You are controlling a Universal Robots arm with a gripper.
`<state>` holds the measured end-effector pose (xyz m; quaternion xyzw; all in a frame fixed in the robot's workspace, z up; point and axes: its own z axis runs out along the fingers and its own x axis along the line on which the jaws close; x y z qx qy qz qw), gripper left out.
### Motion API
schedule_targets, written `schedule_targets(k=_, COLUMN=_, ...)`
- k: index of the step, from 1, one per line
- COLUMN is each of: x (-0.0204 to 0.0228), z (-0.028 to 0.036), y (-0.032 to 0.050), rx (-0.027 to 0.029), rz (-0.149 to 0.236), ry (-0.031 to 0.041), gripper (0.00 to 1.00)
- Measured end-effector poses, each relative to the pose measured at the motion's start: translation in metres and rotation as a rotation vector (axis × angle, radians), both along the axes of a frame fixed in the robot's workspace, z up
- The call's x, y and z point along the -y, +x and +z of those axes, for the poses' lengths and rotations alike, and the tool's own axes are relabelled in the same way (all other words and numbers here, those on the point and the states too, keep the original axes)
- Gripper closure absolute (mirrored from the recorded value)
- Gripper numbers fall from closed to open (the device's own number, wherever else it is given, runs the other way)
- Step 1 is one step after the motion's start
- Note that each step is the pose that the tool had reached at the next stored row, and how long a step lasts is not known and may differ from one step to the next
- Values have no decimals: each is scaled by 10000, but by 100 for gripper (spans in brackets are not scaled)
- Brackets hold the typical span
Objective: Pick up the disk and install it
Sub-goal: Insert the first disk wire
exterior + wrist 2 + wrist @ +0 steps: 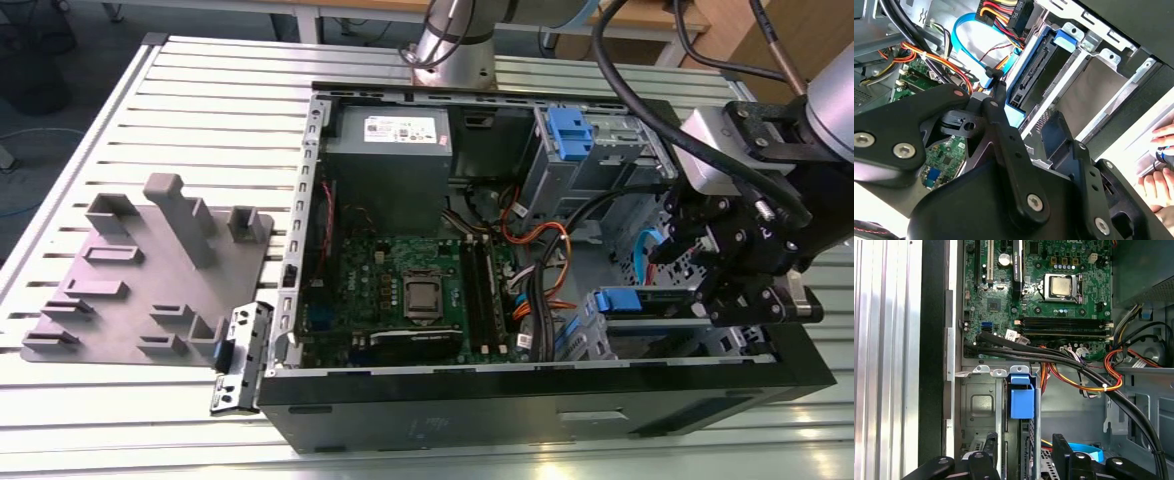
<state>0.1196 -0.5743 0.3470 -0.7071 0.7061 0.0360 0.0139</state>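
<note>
inside the open computer case, the disk sits beside the hand.

Bench: slatted light-grey metal, ribs running across, glare along its near edge. Grey moulded fixture tray lies on the bench toward the exterior view's left edge. Beyond the far edge: dark floor at the far left corner, pale table legs, wood-toned panels at the far right corner. Light bright, even.
</note>
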Motion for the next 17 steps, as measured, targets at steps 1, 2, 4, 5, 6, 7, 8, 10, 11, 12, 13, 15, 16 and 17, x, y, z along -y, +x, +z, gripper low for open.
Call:
schedule_targets(k=1, x=0, z=0, y=0, rx=0, rz=1, ry=1, gripper=45)
schedule_targets(k=2, x=0, z=2, y=0, rx=0, rz=0, ry=1, gripper=45)
schedule_targets(k=4, x=0, z=11, y=0, rx=0, rz=0, ry=-1, gripper=45)
schedule_targets(k=5, x=0, z=19, y=0, rx=0, rz=0, ry=-1, gripper=45)
schedule_targets(k=6, x=0, z=29, y=0, rx=0, rz=0, ry=-3, gripper=45)
schedule_targets(k=7, x=0, z=38, y=0, rx=0, rz=0, ry=0, gripper=45)
schedule_targets(k=8, x=0, z=49, y=0, rx=0, rz=0, ry=-1, gripper=45)
schedule_targets(k=10, x=0, z=72, y=0, rx=0, rz=0, ry=0, gripper=45)
schedule_targets(k=11, x=0, z=84, y=0, rx=0, rz=0, ry=-1, gripper=45)
schedule_targets(k=12, x=0, z=97, y=0, rx=0, rz=0, ry=-1, gripper=45)
schedule_targets(k=13, x=0, z=110, y=0, rx=0, rz=0, ry=1, gripper=45)
schedule_targets(k=15, x=0, z=139, y=0, rx=0, rz=0, ry=1, gripper=45)
schedule_targets(k=16, x=0, z=151, y=0, rx=0, rz=0, ry=0, gripper=45)
schedule_targets(k=17, x=0, z=161, y=0, rx=0, rz=0, ry=0, gripper=45)
